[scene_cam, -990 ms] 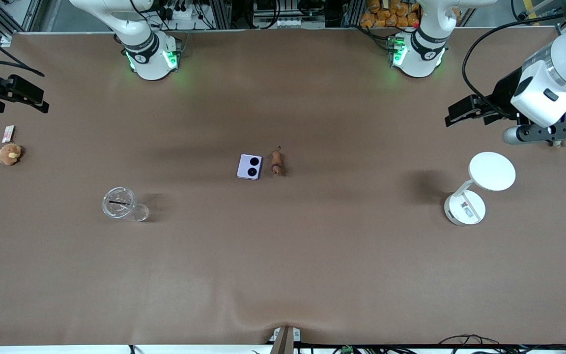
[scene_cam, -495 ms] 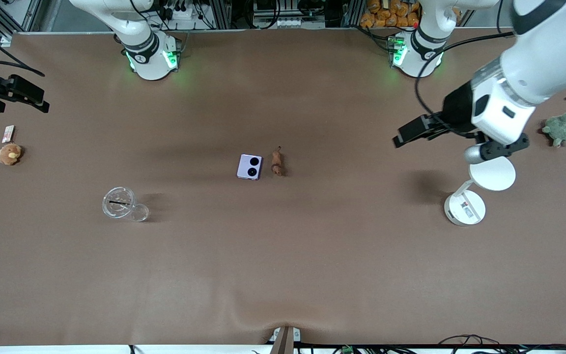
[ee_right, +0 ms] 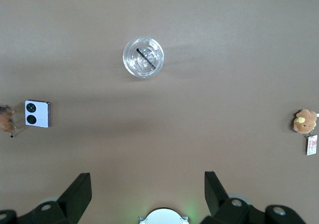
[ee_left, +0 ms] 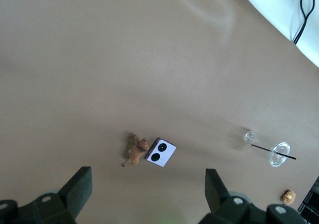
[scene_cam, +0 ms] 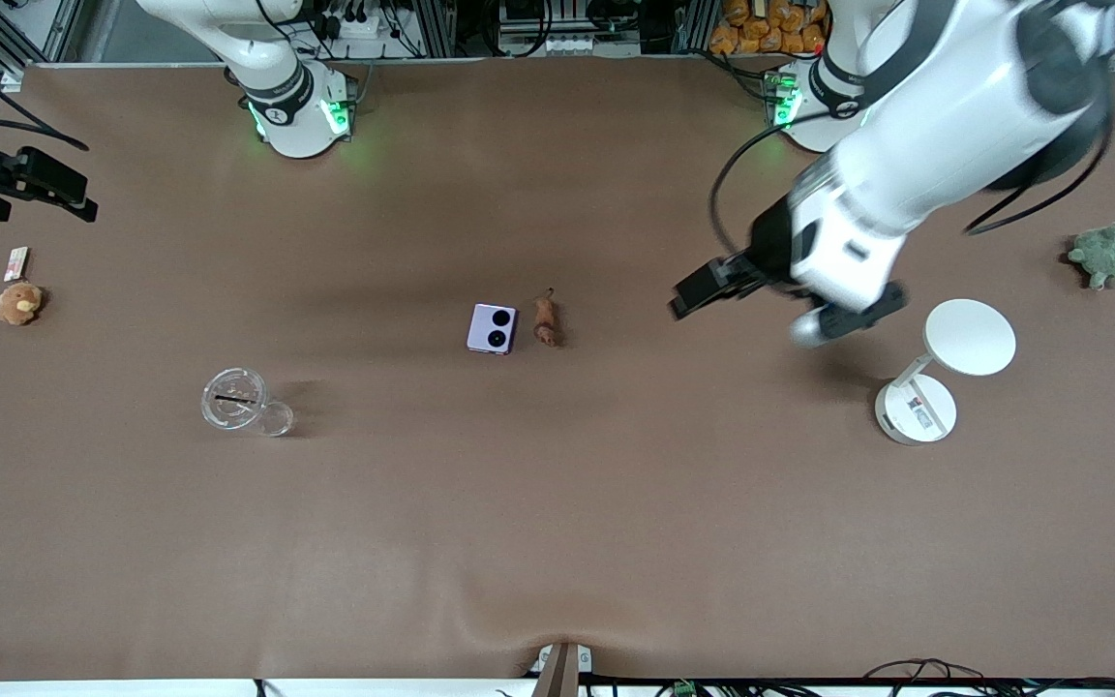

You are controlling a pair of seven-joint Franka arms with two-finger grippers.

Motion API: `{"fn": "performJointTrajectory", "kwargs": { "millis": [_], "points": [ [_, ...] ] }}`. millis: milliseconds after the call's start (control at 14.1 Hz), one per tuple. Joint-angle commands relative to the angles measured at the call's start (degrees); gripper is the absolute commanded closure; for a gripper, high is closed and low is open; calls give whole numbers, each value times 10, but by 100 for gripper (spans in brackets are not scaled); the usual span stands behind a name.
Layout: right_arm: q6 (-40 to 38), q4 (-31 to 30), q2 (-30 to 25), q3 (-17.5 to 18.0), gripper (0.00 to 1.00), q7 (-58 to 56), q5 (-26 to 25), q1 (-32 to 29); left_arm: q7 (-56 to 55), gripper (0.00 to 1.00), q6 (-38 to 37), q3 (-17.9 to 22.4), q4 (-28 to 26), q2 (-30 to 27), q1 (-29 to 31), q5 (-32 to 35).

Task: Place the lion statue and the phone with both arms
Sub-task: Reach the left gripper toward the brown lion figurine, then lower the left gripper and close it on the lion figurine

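Observation:
The lavender phone (scene_cam: 492, 329) lies flat in the middle of the table, its two black camera circles up. The reddish-brown lion statue (scene_cam: 545, 322) lies right beside it, toward the left arm's end. My left gripper (scene_cam: 695, 294) is open and empty, up in the air over bare table between the lion and a white stand. Its wrist view shows the phone (ee_left: 160, 152) and the lion (ee_left: 135, 152) ahead of the gripper (ee_left: 148, 189). My right gripper (scene_cam: 59, 189) is open and empty, waiting high at the right arm's end. Its wrist view (ee_right: 148, 189) shows the phone (ee_right: 37, 113) and the lion (ee_right: 6, 119).
A clear drinking glass stands nearer the front camera, toward the right arm's end. An orange-brown plush (scene_cam: 18, 302) lies under the right gripper. A white round-topped stand (scene_cam: 945, 368) and a green plush (scene_cam: 1103, 254) are at the left arm's end.
My left arm has swung from over the green plush toward the middle of the table, uncovering the plush. The right arm, phone and lion have not moved.

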Motion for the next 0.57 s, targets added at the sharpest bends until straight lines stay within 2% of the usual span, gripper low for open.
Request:
{"fn": "performJointTrajectory", "kwargs": {
  "millis": [0, 141, 495],
  "points": [
    [-2, -9, -10, 0, 0, -3, -3, -2, -8, 0, 30, 3, 16, 58, -45, 49],
    [-2, -9, -10, 0, 0, -3, -3, -1, -8, 0, 30, 1, 12, 82, -70, 112],
    [-1, -9, -10, 0, 0, -3, -1, -2, -16, 0, 50, 3, 15, 157, -148, 176]
  ]
}}
